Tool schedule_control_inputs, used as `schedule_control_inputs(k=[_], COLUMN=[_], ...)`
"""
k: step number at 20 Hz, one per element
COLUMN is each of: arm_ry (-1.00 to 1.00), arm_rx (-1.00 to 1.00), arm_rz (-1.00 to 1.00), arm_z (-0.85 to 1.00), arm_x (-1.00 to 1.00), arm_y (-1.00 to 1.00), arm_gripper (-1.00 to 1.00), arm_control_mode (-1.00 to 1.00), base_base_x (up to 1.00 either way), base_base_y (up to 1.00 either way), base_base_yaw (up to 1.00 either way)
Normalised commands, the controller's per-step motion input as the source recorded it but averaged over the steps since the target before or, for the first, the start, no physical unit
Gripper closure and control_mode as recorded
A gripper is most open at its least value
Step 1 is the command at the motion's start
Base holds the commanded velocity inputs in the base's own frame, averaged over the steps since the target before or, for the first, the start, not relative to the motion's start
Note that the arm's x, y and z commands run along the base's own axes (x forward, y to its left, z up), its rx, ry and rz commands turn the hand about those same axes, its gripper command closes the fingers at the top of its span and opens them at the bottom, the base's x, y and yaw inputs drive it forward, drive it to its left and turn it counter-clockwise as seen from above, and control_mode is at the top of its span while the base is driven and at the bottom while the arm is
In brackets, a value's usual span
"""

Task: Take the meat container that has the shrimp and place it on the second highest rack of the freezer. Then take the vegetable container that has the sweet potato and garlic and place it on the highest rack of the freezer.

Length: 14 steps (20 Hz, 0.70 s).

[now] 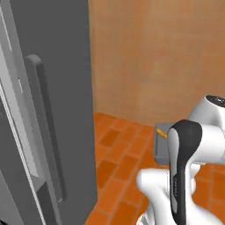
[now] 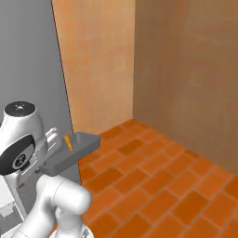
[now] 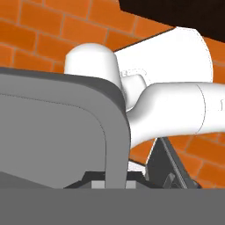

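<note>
Holding one tray [image 2: 69, 155], one shrimp [image 2: 68, 142], pincer clamped

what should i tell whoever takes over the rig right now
Gripper: shut on the rim of the grey meat container, held up off the brick floor beside the arm.
Shrimp: lying in that container, near its far end.
Freezer: on the left; its grey outer side and long vertical handle face the base, racks out of sight.
Done: shrimp container picked up.
Left: place it on the second highest rack, then fetch the sweet potato and garlic container for the highest rack.
</note>
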Motion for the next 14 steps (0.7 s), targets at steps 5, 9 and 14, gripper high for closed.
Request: schedule_control_inputs(k=[5,9,14], arm_ry=[0.0,0.0,0.0], arm_rx=[0.0,0.0,0.0], arm_rz=[0.0,0.0,0.0], arm_z=[0.0,0.0,0.0], arm_x=[0.0,0.0,0.0], arm_y=[0.0,0.0,0.0], arm_gripper=[1.0,1.0,1.0], arm_control_mode=[1.0,1.0,1.0], base_base_x=[0.87,0.48,0.14], base_base_y=[0.0,0.0,-0.01], base_base_yaw=[0.72,0.83,0.81])
